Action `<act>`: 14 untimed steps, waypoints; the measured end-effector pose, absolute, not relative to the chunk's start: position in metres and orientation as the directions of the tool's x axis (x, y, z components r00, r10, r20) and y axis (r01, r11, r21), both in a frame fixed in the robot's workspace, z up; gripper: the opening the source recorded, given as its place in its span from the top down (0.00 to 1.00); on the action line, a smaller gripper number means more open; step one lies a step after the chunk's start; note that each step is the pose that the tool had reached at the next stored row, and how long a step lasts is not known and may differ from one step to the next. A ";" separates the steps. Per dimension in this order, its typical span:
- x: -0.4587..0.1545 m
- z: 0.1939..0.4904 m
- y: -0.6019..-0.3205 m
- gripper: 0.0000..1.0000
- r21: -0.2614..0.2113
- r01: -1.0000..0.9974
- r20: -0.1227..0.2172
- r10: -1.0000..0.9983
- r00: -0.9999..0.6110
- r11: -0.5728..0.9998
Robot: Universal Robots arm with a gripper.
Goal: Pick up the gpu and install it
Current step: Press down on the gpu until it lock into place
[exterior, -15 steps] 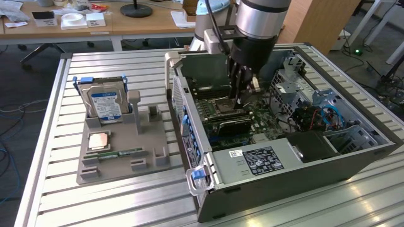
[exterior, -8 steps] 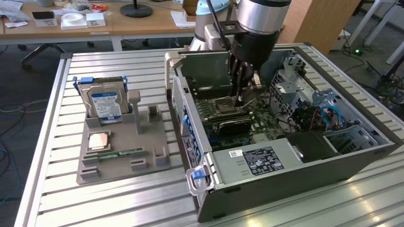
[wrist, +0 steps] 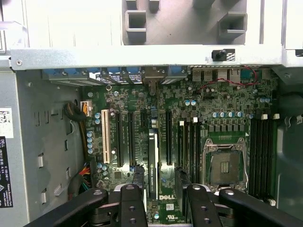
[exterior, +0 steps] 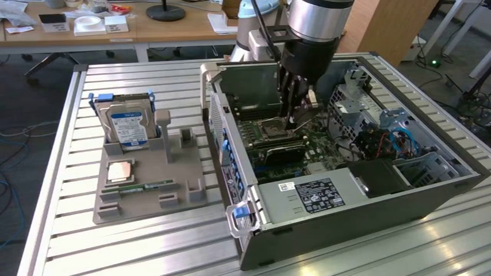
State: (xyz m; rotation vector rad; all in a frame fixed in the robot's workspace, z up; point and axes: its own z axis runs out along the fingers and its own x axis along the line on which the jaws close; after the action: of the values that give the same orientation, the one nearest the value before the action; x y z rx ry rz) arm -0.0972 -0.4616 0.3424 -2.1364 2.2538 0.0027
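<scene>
Tool (wrist: 165, 196) jaws apart, straddling the gpu (wrist: 151, 161), which stands edge-up in a motherboard slot beside the CPU socket (wrist: 226, 163). Risks: can't confirm the card is fully seated. Any sideways drift could let a finger catch its edge, tilting it or stressing the slot.

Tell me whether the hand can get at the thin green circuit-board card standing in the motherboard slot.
Probably yes: the open hand hangs right above the thin green circuit-board card, straddling its top edge, and nothing stands between them.
</scene>
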 end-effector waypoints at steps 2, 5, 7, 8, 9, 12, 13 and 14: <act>-0.097 0.342 -0.462 0.60 -0.024 -0.998 -0.027 -0.998 -0.053 0.054; -0.097 0.342 -0.462 0.62 -0.024 -0.998 -0.027 -0.998 -0.053 0.054; -0.097 0.342 -0.462 0.74 -0.024 -0.998 -0.027 -0.998 -0.053 0.054; -0.097 0.342 -0.462 0.74 -0.024 -0.998 -0.027 -0.998 -0.053 0.054; -0.097 0.342 -0.462 0.80 -0.024 -0.998 -0.027 -0.998 -0.053 0.054; -0.097 0.342 -0.462 0.89 -0.024 -0.998 -0.027 -0.998 -0.053 0.054; -0.097 0.342 -0.462 0.89 -0.024 -0.998 -0.027 -0.998 -0.053 0.054; -0.097 0.342 -0.462 0.89 -0.024 -0.998 -0.027 -0.998 -0.053 0.054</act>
State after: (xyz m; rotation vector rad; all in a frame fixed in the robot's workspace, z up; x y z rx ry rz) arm -0.0972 -0.4616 0.3424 -2.1365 2.2538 0.0027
